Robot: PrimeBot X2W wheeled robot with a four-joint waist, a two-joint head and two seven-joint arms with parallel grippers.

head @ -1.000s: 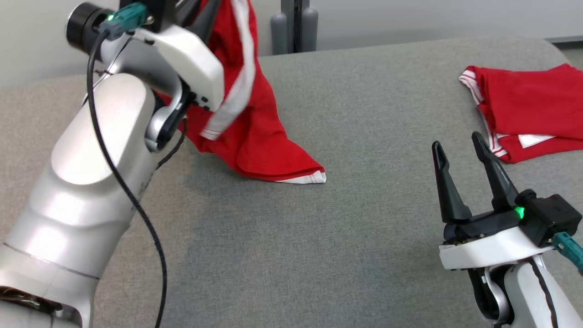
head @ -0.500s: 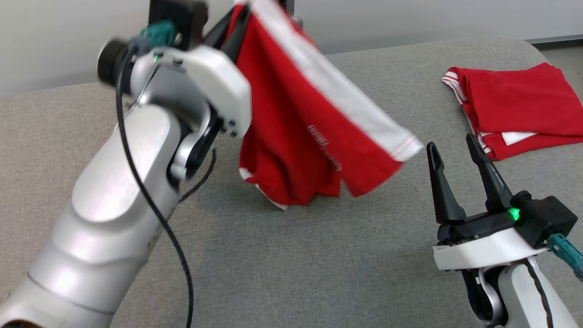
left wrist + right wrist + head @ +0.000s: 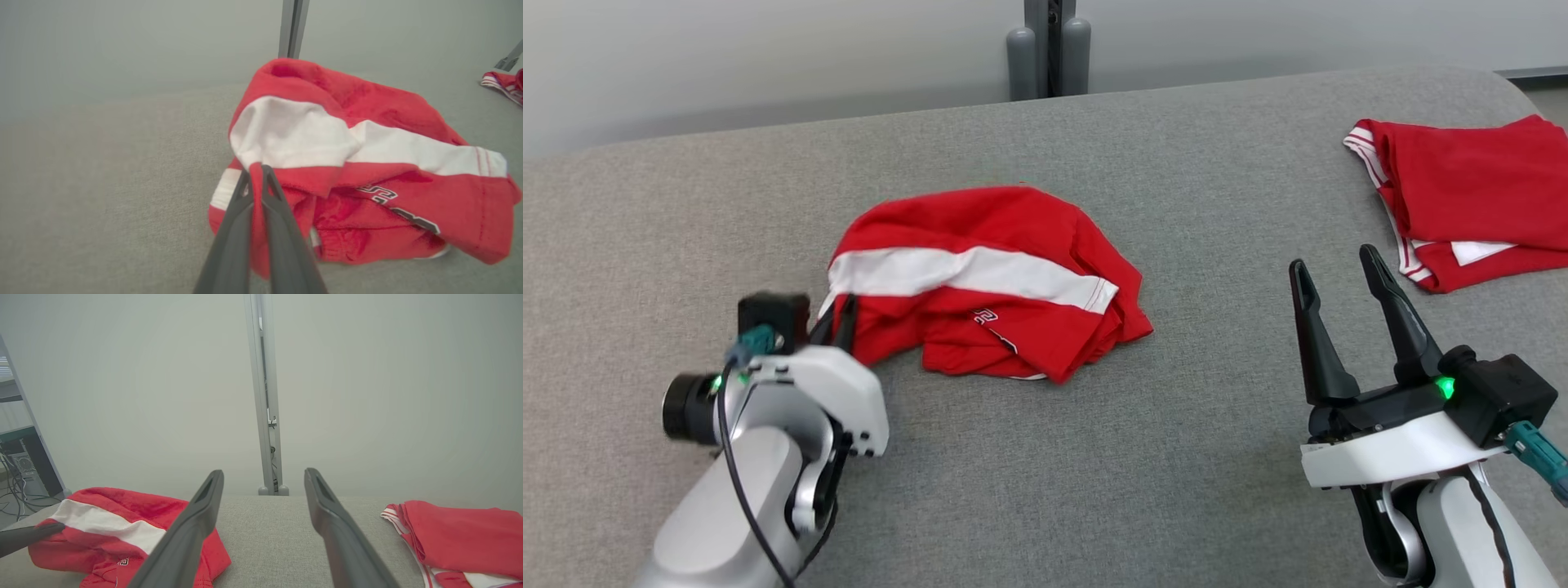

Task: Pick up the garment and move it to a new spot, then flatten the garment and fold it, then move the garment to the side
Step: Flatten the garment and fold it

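The grey cloth-covered table [image 3: 1192, 457] now carries the red garment [image 3: 980, 269], which a second ago dangled in the air from the raised left arm. It has been swung over and laid in a rumpled heap at mid-table, so the move to a new spot looks done, with flattening and folding to come. The heap's long axis runs left to right across the head view. Its white band [image 3: 964, 273] starts at the pinched left edge and points toward the robot's right. A folded red pile [image 3: 1470, 196] lies well apart at far right. The left hand [image 3: 837, 314], low above the table, stays clamped on the garment's edge. The right hand [image 3: 1333, 258] waits wide and empty.
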